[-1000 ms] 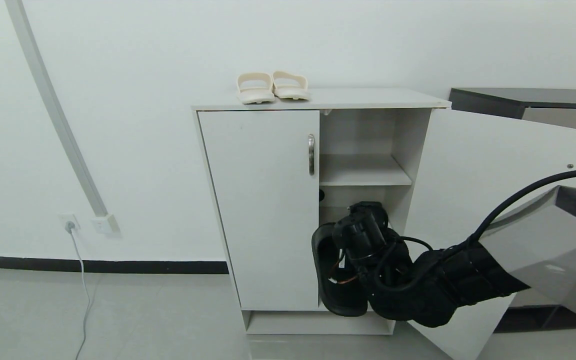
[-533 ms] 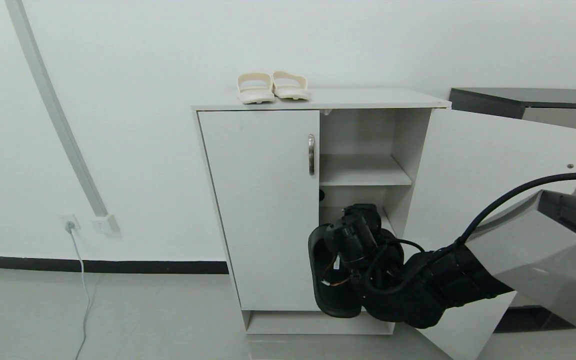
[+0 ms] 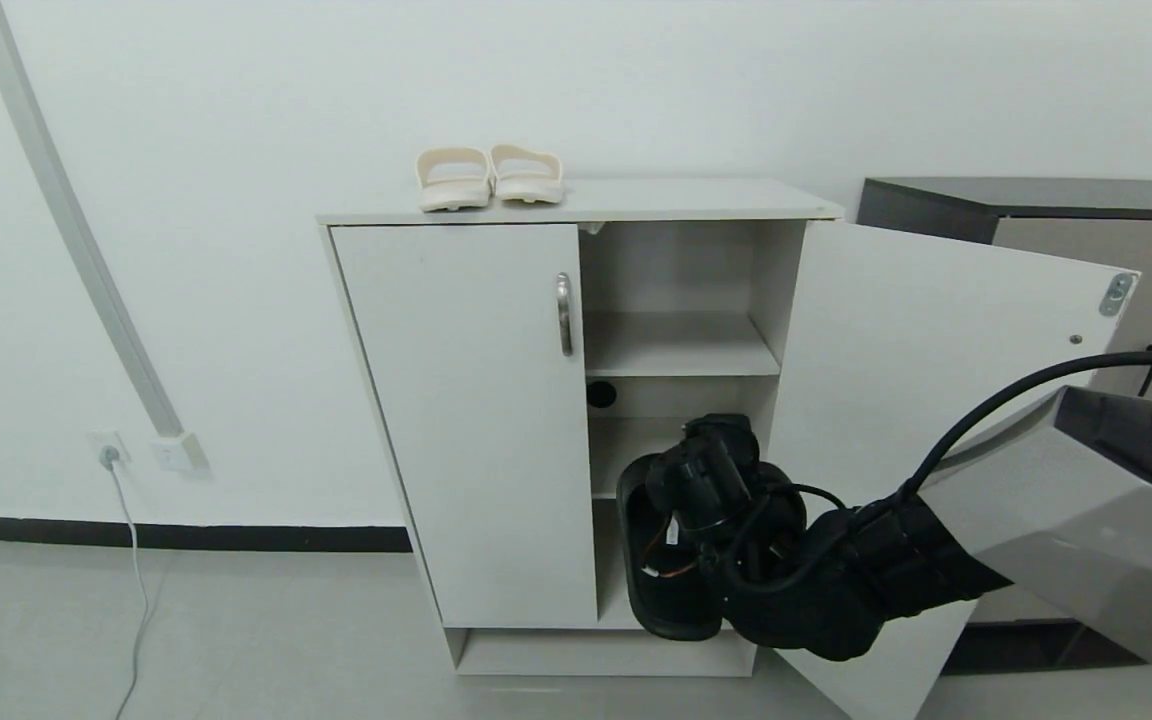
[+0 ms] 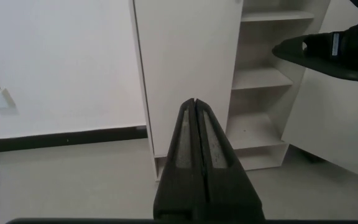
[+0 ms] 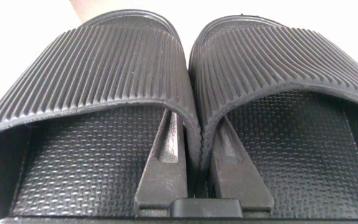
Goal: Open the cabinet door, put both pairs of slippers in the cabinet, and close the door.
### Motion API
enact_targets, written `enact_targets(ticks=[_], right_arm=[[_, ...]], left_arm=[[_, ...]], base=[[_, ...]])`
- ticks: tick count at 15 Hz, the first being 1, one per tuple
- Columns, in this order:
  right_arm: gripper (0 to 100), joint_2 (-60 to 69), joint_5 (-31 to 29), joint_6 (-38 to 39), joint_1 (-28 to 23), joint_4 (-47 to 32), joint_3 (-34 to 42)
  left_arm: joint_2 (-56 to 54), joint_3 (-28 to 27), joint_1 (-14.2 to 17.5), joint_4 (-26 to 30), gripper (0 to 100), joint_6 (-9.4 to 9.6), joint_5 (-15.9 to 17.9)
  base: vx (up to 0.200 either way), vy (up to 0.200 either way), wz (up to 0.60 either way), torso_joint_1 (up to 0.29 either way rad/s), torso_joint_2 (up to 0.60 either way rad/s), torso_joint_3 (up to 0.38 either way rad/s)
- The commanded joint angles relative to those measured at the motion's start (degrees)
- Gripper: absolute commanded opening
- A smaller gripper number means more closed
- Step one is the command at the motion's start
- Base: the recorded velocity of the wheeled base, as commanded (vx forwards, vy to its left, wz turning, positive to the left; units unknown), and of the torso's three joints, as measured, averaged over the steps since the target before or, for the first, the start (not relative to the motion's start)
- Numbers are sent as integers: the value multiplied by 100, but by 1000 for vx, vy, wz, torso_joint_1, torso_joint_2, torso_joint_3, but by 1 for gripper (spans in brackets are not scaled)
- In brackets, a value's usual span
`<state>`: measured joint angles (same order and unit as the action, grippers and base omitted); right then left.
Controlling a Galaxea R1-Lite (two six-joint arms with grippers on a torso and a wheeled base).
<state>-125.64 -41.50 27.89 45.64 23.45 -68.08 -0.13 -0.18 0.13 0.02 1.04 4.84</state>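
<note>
The right gripper (image 5: pixel 196 163) holds the black slippers (image 3: pixel 658 560) as a pair. Its two fingers (image 5: pixel 165 163) reach in under the ribbed straps and pinch the two inner strap walls together, so both shoes hang from one grip. In the head view the pair sits at the mouth of the cabinet (image 3: pixel 696 198), in front of the lower part of the open half, between the shut left door (image 3: pixel 466 420) and the swung-out right door (image 3: pixel 916 380).

The pair's long axis runs nearly level, and the shoes lie almost flat, not on edge. The bottom shelf (image 3: pixel 608 580) lies beyond and below the gripper, deeper in the cabinet, and the middle shelf (image 3: pixel 624 450) is behind the wrist. My judgement is that the coming move turns on this: the slippers must go forward into the opening, and the nearly level pair probably needs little tipping to fit a shelf.

The right arm is the nearer arm and already carries the load. The left gripper (image 4: pixel 194 111) hangs well back from the cabinet over the floor (image 4: pixel 73 180), fingers pressed together on nothing.

The beige slippers (image 3: pixel 489 177) lie side by side on the cabinet top, above the left door, not yet put inside.
</note>
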Motion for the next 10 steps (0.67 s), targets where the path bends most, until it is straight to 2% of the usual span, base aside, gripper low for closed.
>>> enact_targets(ticks=[1,10], right_arm=[[0,-75,1,6,33,10,-3],[0,-128,1,15,147,124,50]], left_arm=[[13,1,-5,-2,0,2,-1],[13,1,-5,-2,0,11,-1]], base=[[0,0,0,0,0,0],[0,0,0,0,0,0]])
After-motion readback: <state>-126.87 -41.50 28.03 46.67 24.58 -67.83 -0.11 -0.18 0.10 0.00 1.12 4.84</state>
